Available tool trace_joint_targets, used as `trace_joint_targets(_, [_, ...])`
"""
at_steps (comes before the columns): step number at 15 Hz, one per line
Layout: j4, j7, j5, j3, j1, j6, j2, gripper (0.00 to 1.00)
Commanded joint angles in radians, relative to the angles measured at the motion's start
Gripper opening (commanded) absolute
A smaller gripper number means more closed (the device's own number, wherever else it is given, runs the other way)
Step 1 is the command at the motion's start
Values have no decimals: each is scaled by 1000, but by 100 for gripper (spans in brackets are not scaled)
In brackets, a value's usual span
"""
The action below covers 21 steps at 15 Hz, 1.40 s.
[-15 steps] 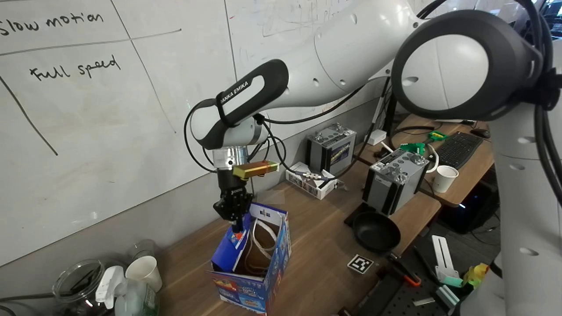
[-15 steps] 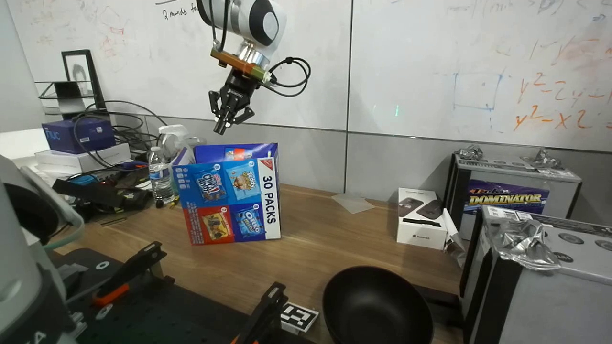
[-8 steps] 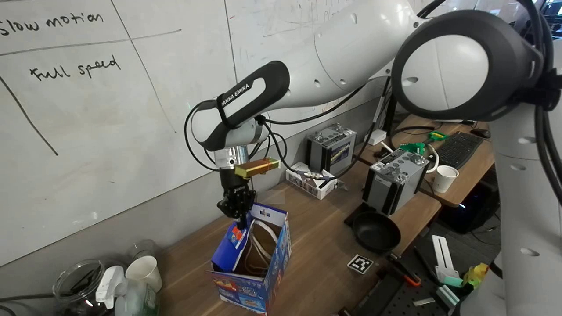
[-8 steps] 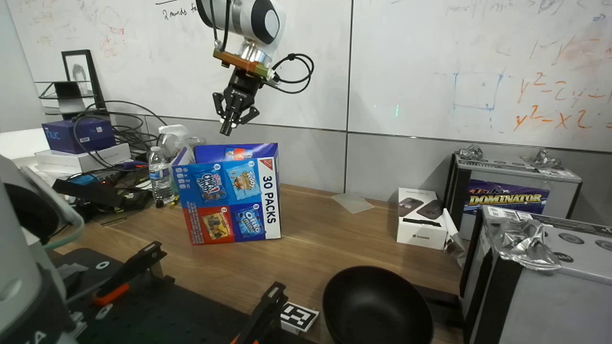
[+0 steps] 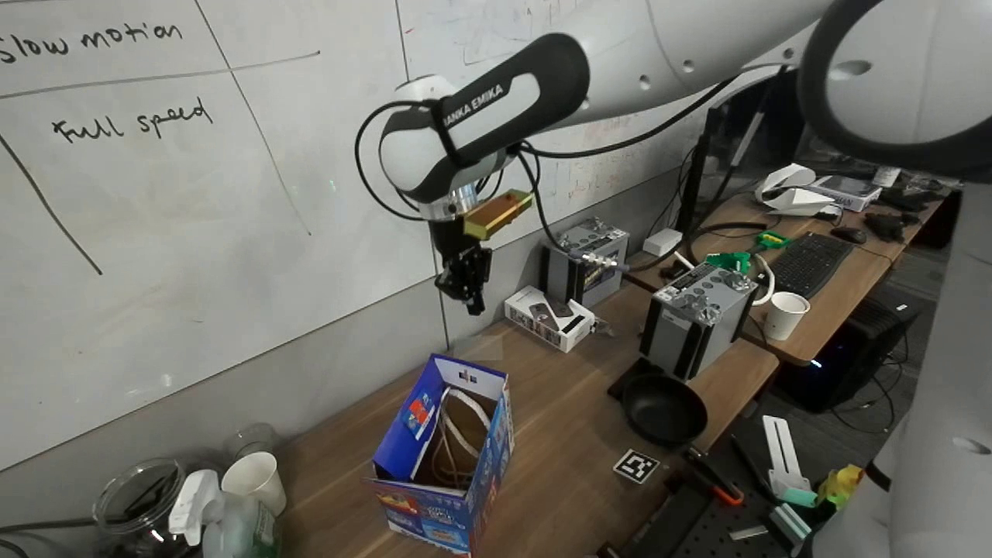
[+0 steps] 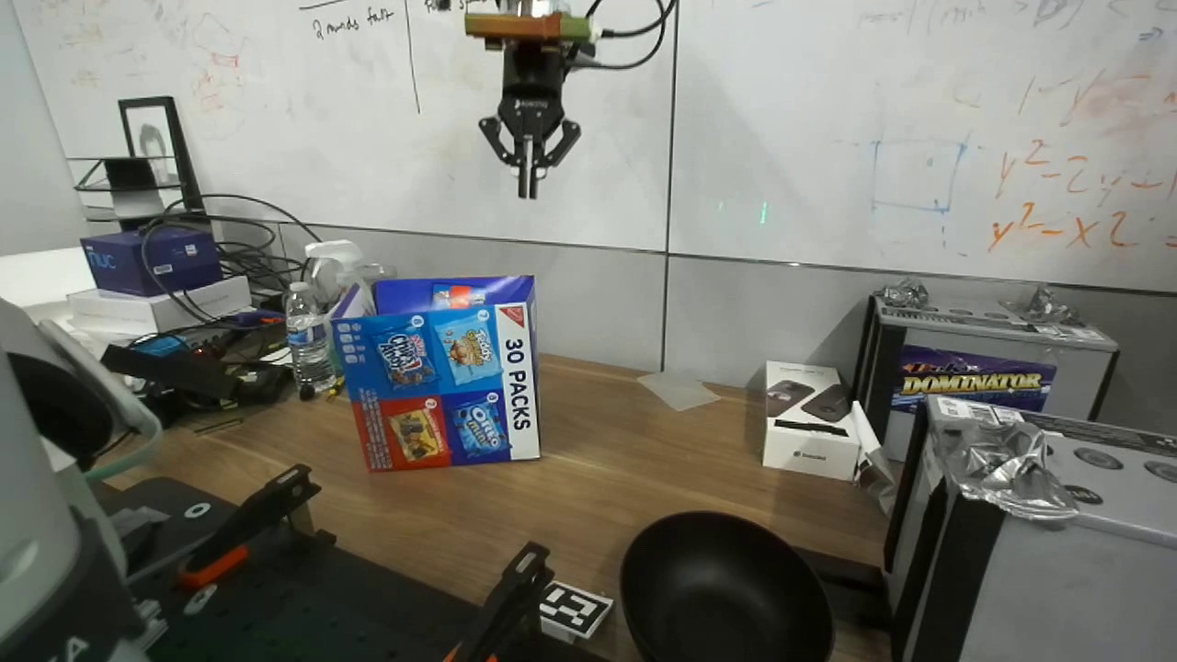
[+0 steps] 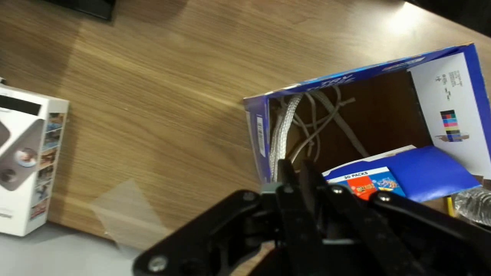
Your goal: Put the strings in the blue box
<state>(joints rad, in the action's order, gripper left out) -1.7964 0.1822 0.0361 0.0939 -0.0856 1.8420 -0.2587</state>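
Several pale strings (image 7: pixel 283 134) lie inside the blue box (image 6: pixel 441 386): in the wrist view a thick braided one runs along the left end wall, and thinner ones cross the brown bottom just to its right. The box stands upright on the desk (image 5: pixel 566 434), its top open. In an exterior view the claw (image 6: pixel 528 195) hangs well above the right end of the box, narrow, its two slim fingers side by side and pointing down. The white arm (image 5: pixel 697 39) reaches in from the right in an exterior view.

In an exterior view a water bottle (image 6: pixel 308 340) stands just left of the box, and a black pan (image 6: pixel 722 588) sits nearer and to the right, with a marker card (image 6: pixel 575 609) just beside it. Farther right, a white phone carton (image 6: pixel 809 450) rests on the desk near a grey metal device (image 6: pixel 1057 570) topped with crumpled foil (image 6: pixel 1011 473); a far device (image 6: pixel 1076 377) behind that one is labelled DOMINATOR. In an exterior view a paper cup (image 5: pixel 256 482) and a spray bottle (image 5: pixel 236 521) stand close together, left of the box. A whiteboard (image 6: pixel 828 138) with handwriting rises beyond the desk.
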Motion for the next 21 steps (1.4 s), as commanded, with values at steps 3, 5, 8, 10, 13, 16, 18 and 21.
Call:
trace_joint_targets(3, [-154,-17,25,-48,47,-72,315,47])
trace_joint_targets(5, [-189,-20,40,-66,62,-129,415,64])
trace_joint_targets(8, [-245,-13,58,-88,79,-222,570,88])
trace_joint_targets(10, [-290,-10,72,-96,83,-268,664,100])
trace_joint_targets(13, [-354,-39,82,-102,86,-313,777,100])
trace_joint_targets(16, [-430,-71,77,-102,85,-322,862,100])
trace_joint_targets(18, [-487,-91,70,-103,84,-311,907,100])
trace_joint_targets(21, [-547,-111,70,-107,87,-309,955,100])
